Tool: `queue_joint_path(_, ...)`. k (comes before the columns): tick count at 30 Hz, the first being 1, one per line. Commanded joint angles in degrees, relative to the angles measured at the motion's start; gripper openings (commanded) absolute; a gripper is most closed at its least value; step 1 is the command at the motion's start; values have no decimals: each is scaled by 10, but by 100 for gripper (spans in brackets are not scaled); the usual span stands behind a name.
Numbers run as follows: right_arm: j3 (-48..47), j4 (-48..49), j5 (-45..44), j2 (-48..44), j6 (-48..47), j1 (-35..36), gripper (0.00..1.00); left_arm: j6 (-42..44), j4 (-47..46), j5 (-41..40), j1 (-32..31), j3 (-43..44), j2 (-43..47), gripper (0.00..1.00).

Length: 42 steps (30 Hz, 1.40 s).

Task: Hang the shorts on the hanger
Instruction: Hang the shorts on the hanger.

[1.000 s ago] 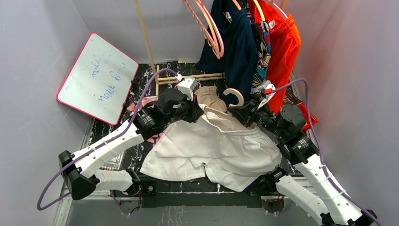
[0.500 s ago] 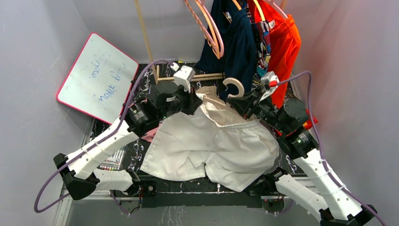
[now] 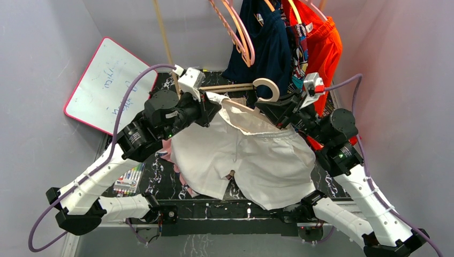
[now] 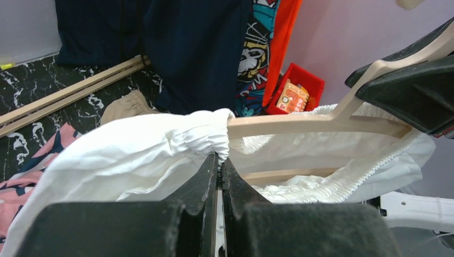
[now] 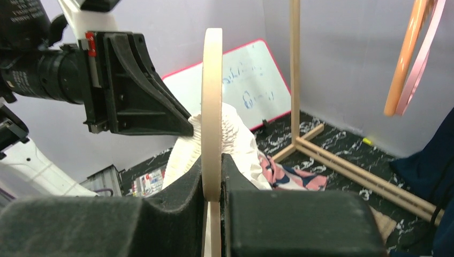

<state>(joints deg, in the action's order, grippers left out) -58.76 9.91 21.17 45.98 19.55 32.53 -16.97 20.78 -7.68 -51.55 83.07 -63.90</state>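
The hanger is held up over the back of the worktop, at about 12 o'clock from the arms. Its hook curls toward 12 o'clock and its long axis runs roughly from 10 to 4 o'clock. The right gripper has its jaws narrow, clamped on the hanger just below the hook. The shorts hang from the hanger. Their waistband lies toward 12 o'clock and both legs trail toward 6 o'clock, so their long axis runs 12 to 6. The left gripper has its jaws pinched fully together on the gathered waistband at the 10 o'clock end of the hanger.

That end of the hanger disappears inside the bunched waistband. The 4 o'clock arm is hidden behind the right gripper and the fabric. The drawstring cannot be made out. A pink patterned garment shows partly at the shorts' 9 o'clock edge. The tan shorts show only in part.

A second ago the shorts lay spread wide and low on the worktop, with the tan shorts in plain sight above them. Since then both grippers have moved toward 12 o'clock and the hook with them. The shorts now hang narrower, and the left jaws have closed.
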Motion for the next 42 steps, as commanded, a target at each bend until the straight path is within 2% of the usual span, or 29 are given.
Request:
queue_joint_path(1,5,17,-2,-20,8,1,0,10,2,-28,-1,4,13,0)
queue_joint_path(11,-30,11,19,5,17,1,0,3,-12,30,-1,72,-42,0)
queue_joint_path(21,-80,-108,77,33,-49,2,0,44,-18,-48,-1,135,-39,0)
queue_joint_path(27,-72,-76,93,37,-31,1,0,28,-23,17,-1,133,-53,0)
queue_joint_path(31,-42,-2,32,9,-10,2,0,1,-13,61,-1,105,-57,0)
queue_joint_path(35,-41,14,-21,-5,-15,1,0,-15,-10,58,-1,63,-27,0)
queue_joint_path(40,-43,35,-26,-10,-10,1,0,-14,7,40,-1,45,-4,0)
queue_joint_path(41,-46,36,-21,-9,-9,1,0,-12,10,37,-1,47,-1,13)
queue_joint_path(42,-49,35,-15,-8,-8,1,0,-9,12,38,-1,49,2,32)
